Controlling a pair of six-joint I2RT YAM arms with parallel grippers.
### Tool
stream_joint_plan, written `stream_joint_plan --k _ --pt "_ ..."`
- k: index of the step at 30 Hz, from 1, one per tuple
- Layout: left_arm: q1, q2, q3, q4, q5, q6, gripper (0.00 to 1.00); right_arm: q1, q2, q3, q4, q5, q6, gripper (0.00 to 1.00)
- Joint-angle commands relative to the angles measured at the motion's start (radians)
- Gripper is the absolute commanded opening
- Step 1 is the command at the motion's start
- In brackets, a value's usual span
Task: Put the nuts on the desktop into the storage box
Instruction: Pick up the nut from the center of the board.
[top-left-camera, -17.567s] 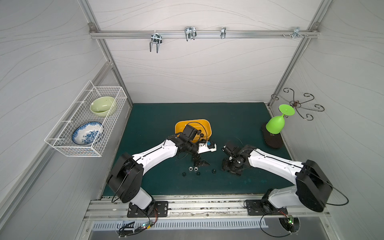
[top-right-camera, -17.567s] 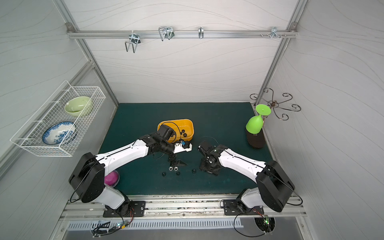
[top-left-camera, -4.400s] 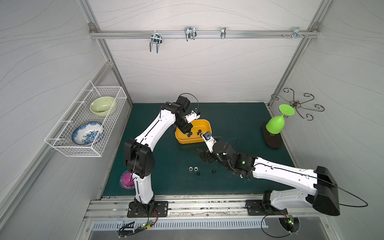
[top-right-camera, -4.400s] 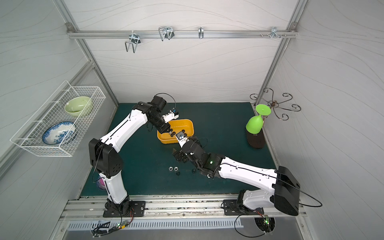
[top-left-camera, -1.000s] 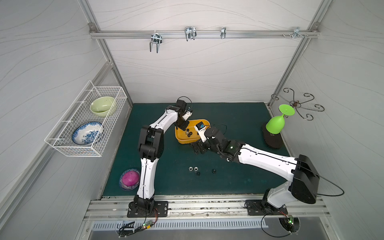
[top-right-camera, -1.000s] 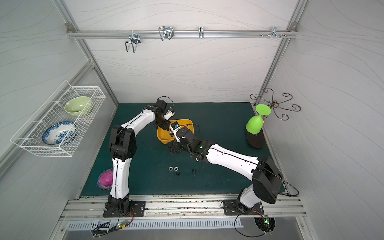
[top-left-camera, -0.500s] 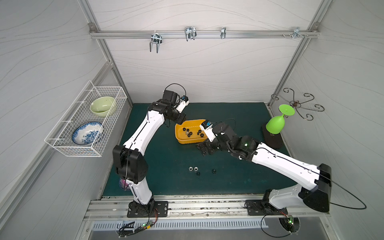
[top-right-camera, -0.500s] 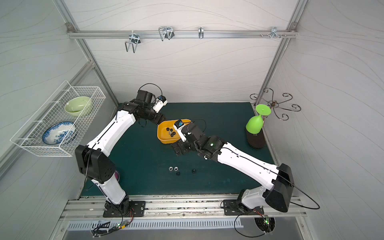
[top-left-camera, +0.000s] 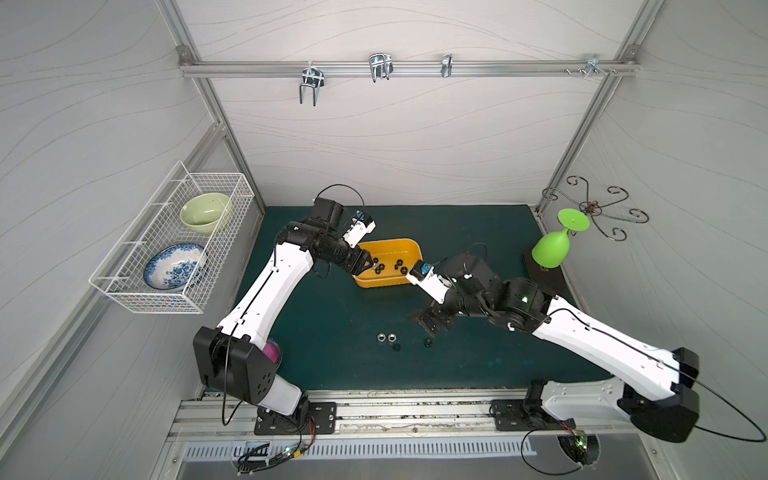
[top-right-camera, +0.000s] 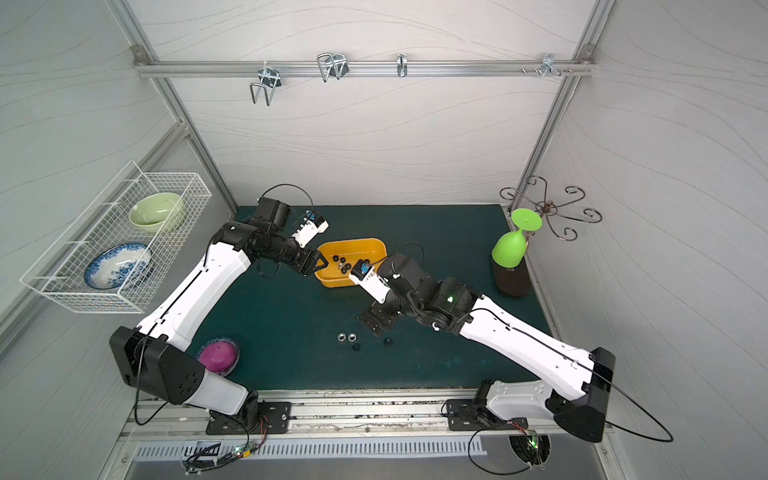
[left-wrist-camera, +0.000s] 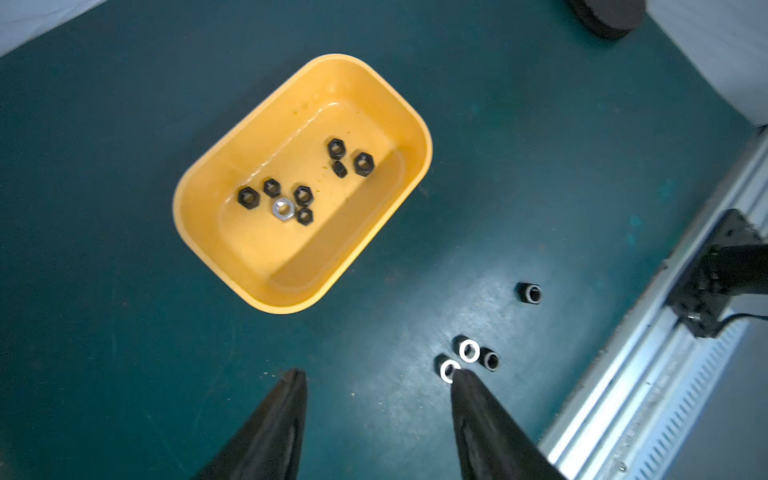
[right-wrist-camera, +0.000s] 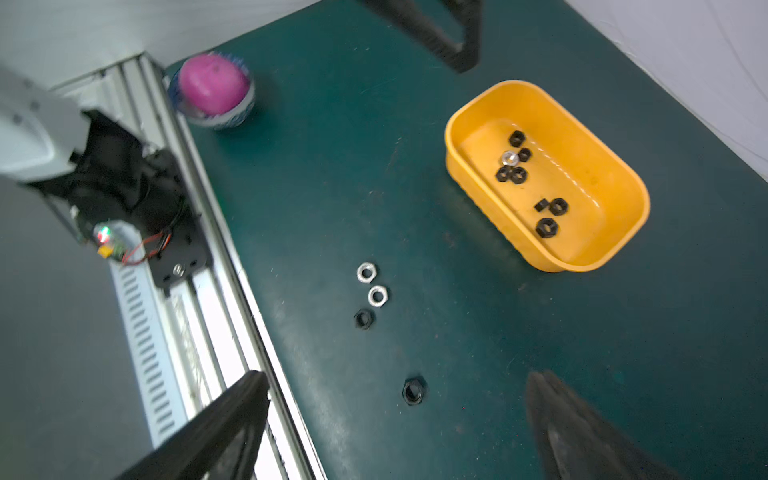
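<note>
In both top views the left gripper (top-left-camera: 366, 263) hangs over the 9 o'clock end of the storage box (top-left-camera: 392, 241). The left wrist view shows its jaws spread with nothing between them. Eight nuts (left-wrist-camera: 302, 195) lie inside the box, seven black and one silver. Four more rest on the desktop (top-left-camera: 332, 316) at the box's 6 o'clock, well apart from that gripper. These are two silver nuts (top-left-camera: 380, 337) side by side, a black nut (top-left-camera: 397, 347) just beside them, and a lone black nut (top-left-camera: 427, 343) at their 3 o'clock. The right gripper (top-left-camera: 432, 324), jaws wide and empty, stands over the desktop at the box's 5 o'clock. The lone black nut is just beside it, at about its 6 o'clock.
</note>
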Motion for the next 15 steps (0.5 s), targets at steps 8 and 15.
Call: stream_joint_plan --k 8,15 --pt "-0.035 -0.032 -0.079 -0.096 0.209 0.120 0.98 0.102 -0.123 -0.139 -0.032 -0.113 -0.347 0.99" --pt "-0.126 -0.030 -0.140 -0.132 0.256 0.257 0.99 0.121 -0.123 -0.187 -0.116 -0.155 -0.312 0.99"
